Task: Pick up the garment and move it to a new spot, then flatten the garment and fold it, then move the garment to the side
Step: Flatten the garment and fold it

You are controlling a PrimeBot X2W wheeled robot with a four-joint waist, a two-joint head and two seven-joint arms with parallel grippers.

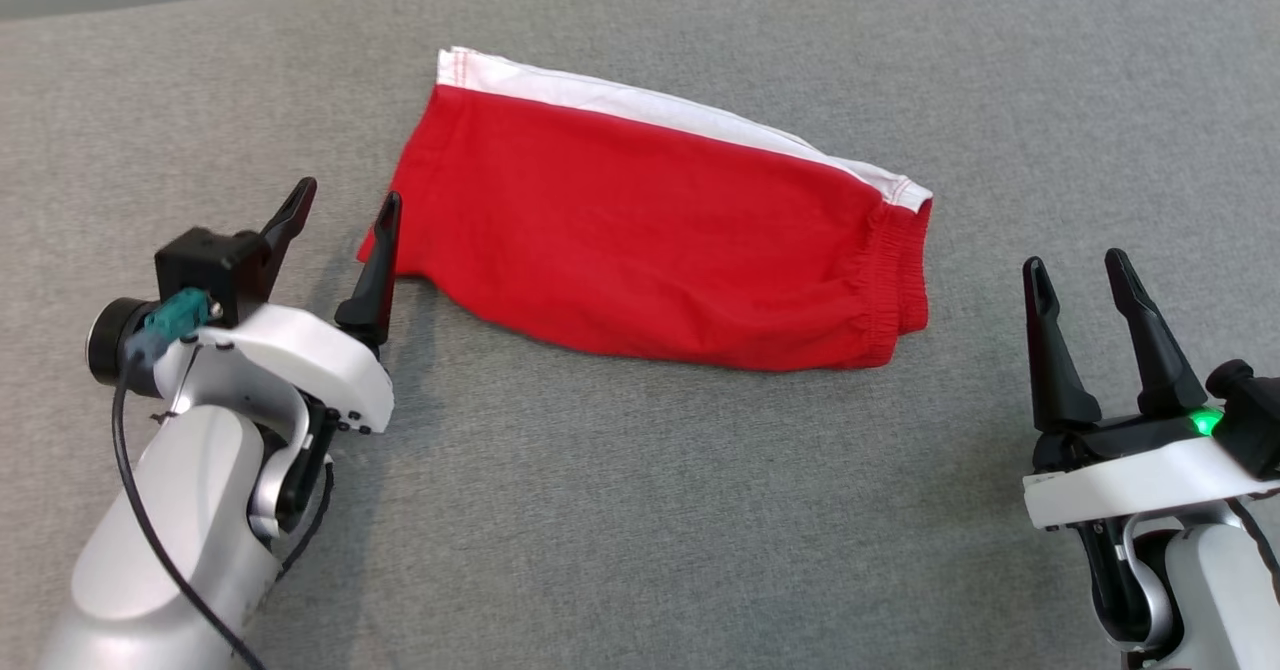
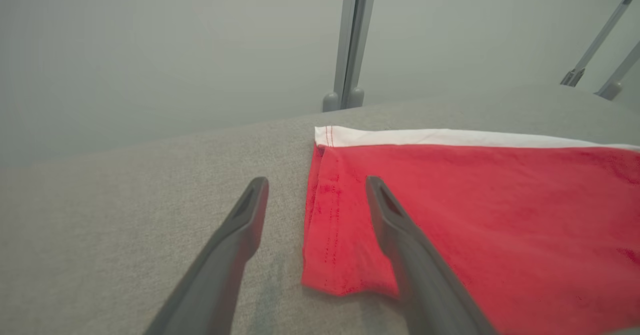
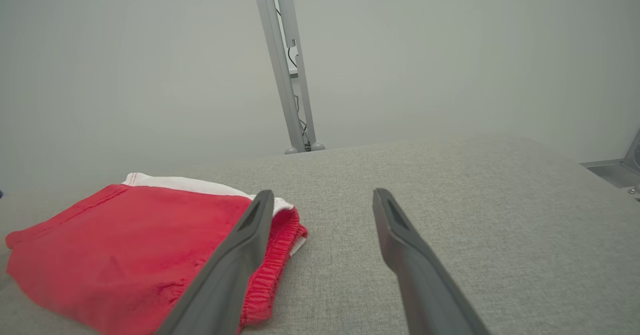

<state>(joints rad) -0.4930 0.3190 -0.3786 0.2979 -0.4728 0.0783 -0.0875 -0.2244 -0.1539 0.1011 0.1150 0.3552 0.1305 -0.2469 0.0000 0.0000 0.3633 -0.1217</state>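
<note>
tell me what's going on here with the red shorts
A two-armed robot faces red shorts lying folded flat on a grey table. Its left hand is open at the hem end, holding nothing. Its right hand is open too, beside the waistband end and clear of the cloth.

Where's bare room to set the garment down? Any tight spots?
Widest: grey surface near the robot, between left gripper and right gripper, below the garment. Also bare right of the waistband and along the far edge. Tight at the garment's left hem, beside the left gripper.
</note>
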